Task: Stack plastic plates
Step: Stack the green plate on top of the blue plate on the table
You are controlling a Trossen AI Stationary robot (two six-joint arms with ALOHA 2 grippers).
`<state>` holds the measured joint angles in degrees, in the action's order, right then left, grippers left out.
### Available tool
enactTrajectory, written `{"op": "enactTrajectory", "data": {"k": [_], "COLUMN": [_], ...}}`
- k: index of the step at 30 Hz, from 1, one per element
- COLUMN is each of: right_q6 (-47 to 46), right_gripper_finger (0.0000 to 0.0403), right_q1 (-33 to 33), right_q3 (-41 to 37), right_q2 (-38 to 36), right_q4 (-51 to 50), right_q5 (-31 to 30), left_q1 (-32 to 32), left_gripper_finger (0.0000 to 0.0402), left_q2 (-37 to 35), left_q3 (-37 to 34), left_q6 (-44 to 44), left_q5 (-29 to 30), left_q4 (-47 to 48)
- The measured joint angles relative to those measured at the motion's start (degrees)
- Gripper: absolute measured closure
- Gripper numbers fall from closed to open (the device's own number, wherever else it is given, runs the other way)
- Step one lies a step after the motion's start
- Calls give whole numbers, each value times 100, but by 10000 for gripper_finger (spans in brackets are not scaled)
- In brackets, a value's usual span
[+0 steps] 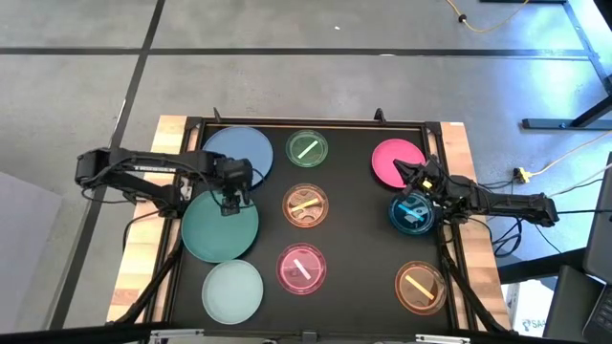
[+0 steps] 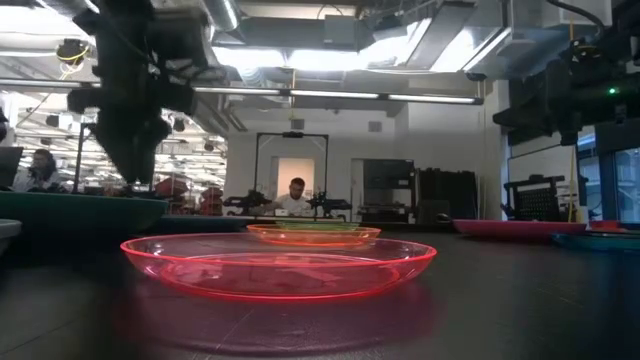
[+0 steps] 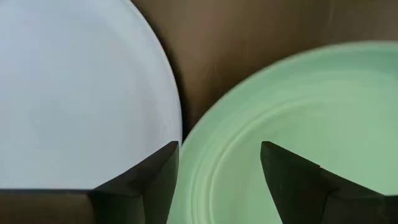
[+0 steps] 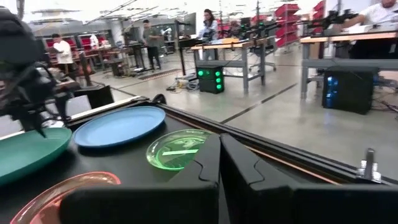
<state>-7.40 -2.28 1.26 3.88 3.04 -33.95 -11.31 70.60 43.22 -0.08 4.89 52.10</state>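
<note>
Nine plates lie apart on the black table. Blue plate [image 1: 244, 150], teal plate [image 1: 218, 229] and pale mint plate [image 1: 232, 291] are large. Translucent green plate [image 1: 307, 150], orange plate [image 1: 306, 205], pink plate [image 1: 301, 268] and a second orange plate [image 1: 421, 287] are smaller. An opaque pink plate [image 1: 394, 160] and a blue translucent plate [image 1: 413, 214] lie at the right. My left gripper [image 1: 229, 201] [image 3: 217, 149] is open, pointing down where the blue plate [image 3: 74, 87] and teal plate [image 3: 311, 99] meet. My right gripper [image 1: 417, 183] [image 4: 219, 140] is shut, empty and raised between the pink and blue translucent plates. My left gripper comes from above with its open fingers on either side of the teal plate's far rim [image 3: 198, 146], one over the blue plate and one over the teal plate's inside. I cannot tell whether it touches either plate.
A raised frame [image 1: 316, 122] borders the black table, with wooden edges [image 1: 143, 248] outside it. Bare table lies between the plate columns [image 1: 359, 229]. People and workbenches show in the room beyond the table [image 2: 295, 195].
</note>
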Motion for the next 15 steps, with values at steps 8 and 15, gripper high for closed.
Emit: {"op": "enactTrajectory", "data": {"k": [8, 15], "right_q6": [11, 15], "right_gripper_finger": [398, 398], "right_q1": [2, 1], "right_q3": [0, 0], "right_q2": [2, 2], "right_q4": [-3, -15], "right_q5": [253, 274], "left_q1": [-4, 0], "left_gripper_finger": [186, 189], "left_q2": [805, 1183], "left_q3": [0, 0], "left_q6": [563, 573], "left_q5": [522, 225], "left_q4": [-20, -33]}}
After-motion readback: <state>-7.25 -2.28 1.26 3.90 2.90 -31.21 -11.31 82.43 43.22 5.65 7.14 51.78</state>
